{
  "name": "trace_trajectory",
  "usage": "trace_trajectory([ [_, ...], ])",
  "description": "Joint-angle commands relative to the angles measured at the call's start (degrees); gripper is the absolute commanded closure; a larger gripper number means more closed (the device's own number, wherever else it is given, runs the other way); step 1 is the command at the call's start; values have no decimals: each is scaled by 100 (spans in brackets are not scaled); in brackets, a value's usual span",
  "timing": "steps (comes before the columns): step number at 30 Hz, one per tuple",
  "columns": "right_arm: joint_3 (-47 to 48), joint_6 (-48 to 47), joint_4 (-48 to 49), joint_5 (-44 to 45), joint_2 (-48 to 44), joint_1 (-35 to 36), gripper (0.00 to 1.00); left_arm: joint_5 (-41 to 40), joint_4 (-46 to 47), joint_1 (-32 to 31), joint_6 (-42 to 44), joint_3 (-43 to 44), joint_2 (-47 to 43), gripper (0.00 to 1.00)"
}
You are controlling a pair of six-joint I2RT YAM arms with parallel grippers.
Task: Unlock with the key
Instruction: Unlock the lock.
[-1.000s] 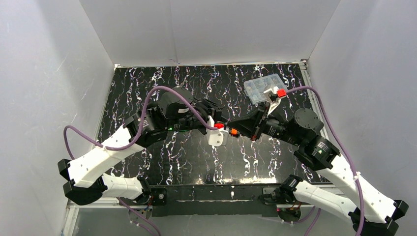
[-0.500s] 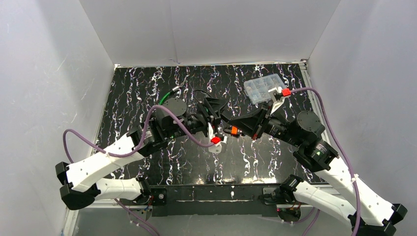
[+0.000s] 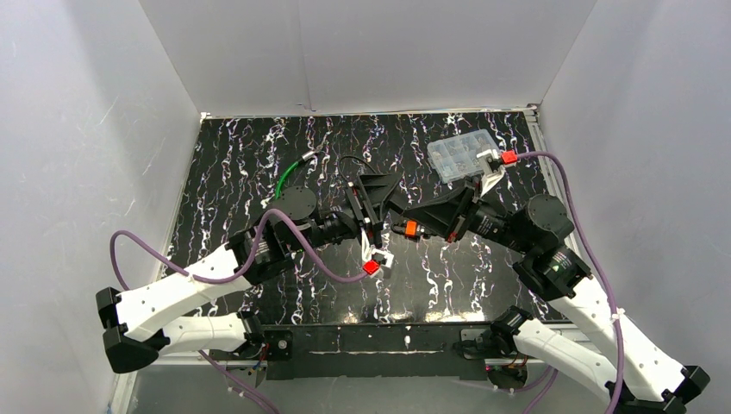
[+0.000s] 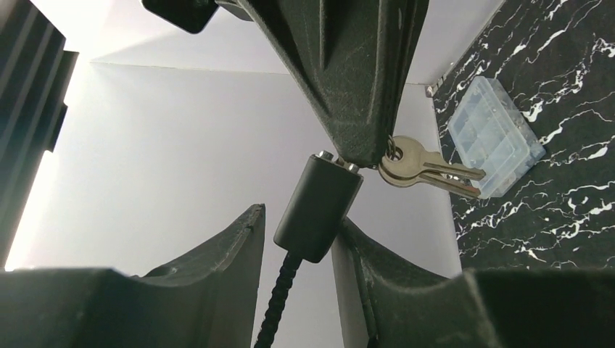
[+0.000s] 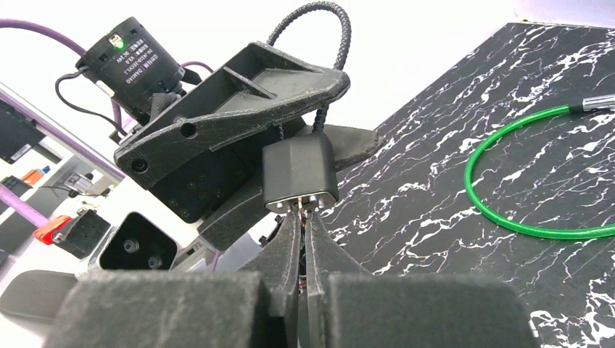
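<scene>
Both arms meet above the middle of the counter [image 3: 259,155]. The left pincer [image 4: 301,225] is clamped on the black lock [image 4: 318,206], held up off the counter with its braided cable [image 4: 279,290] trailing out. The right pincer [image 5: 305,217] is pinched together at the lock's end, seemingly on the key, though I can't see its blade. Two more keys [image 4: 428,170] dangle beside its tip. A clear box [image 3: 461,155] and a green loop [image 3: 287,172] lie farther back.

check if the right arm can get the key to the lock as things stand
Likely yes: the left tool holds the lock up, its end facing the right tool, which is shut on the key right at it, nothing between.
</scene>
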Motion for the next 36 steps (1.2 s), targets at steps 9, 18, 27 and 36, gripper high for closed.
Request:
trace_trajectory([
  [9, 199, -143, -146, -86, -166, -164, 44, 127, -1785, -182, -1114, 1109, 186, 100],
  [18, 1155, -1580, -1715, -6, -270, -171, 32, 35, -3802, -182, -2163, 2396, 775, 100],
  [27, 1350, -2478, -1958, -285, -436, -169, 27, 257, -5300, -164, -3510, 3826, 1588, 100],
  [36, 1467, -3042, -2003, -427, -305, -153, 20, 1079, -7345, -163, -4292, 5674, 2727, 100],
])
